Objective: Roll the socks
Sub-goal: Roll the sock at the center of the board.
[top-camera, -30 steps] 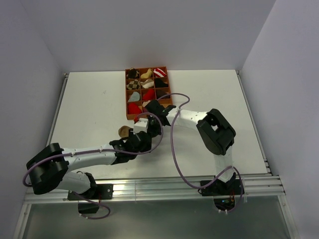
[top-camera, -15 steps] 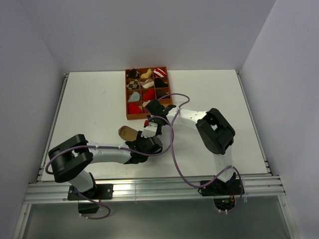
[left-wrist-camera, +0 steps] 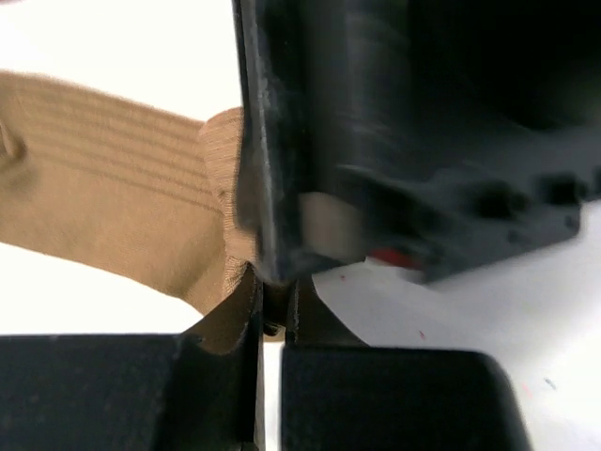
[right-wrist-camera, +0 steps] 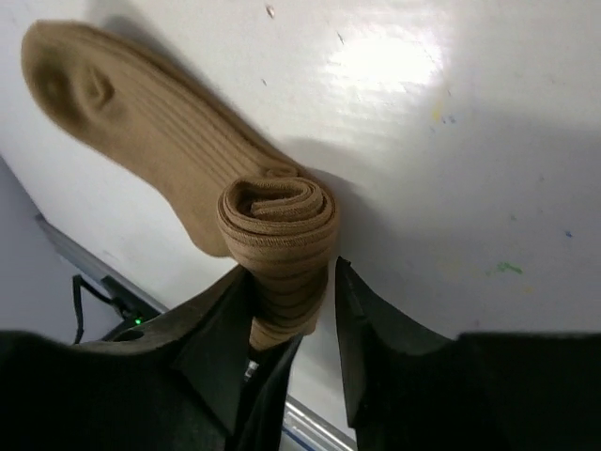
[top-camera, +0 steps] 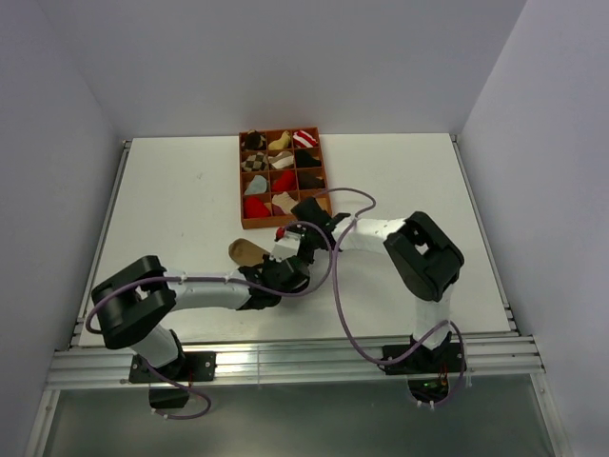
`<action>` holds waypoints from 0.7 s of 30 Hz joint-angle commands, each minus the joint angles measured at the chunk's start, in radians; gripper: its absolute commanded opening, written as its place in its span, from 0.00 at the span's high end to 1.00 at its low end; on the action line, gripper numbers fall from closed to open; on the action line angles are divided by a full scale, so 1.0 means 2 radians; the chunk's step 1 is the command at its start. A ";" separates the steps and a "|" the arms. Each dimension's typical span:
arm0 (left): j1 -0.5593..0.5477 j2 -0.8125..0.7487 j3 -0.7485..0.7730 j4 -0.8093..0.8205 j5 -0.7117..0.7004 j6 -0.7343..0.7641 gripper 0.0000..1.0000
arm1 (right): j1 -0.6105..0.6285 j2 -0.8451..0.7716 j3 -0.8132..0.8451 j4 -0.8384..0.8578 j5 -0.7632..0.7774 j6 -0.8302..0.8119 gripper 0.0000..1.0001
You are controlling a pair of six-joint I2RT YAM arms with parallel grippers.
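Mid-table, your brown sock [top-camera: 245, 251] looks about half rolled, toe end flat toward 10 o'clock. Left fingers [left-wrist-camera: 216, 395] are pressed together, pinching the roll's edge; right fingers [right-wrist-camera: 376, 348] are spread around it. More wait in the tray [top-camera: 241, 181] at 12 o'clock.

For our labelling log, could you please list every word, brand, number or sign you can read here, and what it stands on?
None readable: no lettering shows on the brown sock, the divided tray, the table or anything else in view. The coloured flecks on the table are stains, not characters.
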 commanded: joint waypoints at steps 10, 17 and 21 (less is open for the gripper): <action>0.167 -0.080 -0.046 0.040 0.409 0.012 0.99 | -0.017 -0.139 -0.183 0.256 0.022 0.072 0.37; 0.256 -0.052 -0.048 0.062 0.549 -0.018 0.99 | -0.017 -0.161 -0.244 0.322 0.042 0.089 0.38; 0.300 -0.037 -0.059 0.081 0.600 -0.046 0.99 | -0.017 -0.146 -0.266 0.356 0.045 0.107 0.40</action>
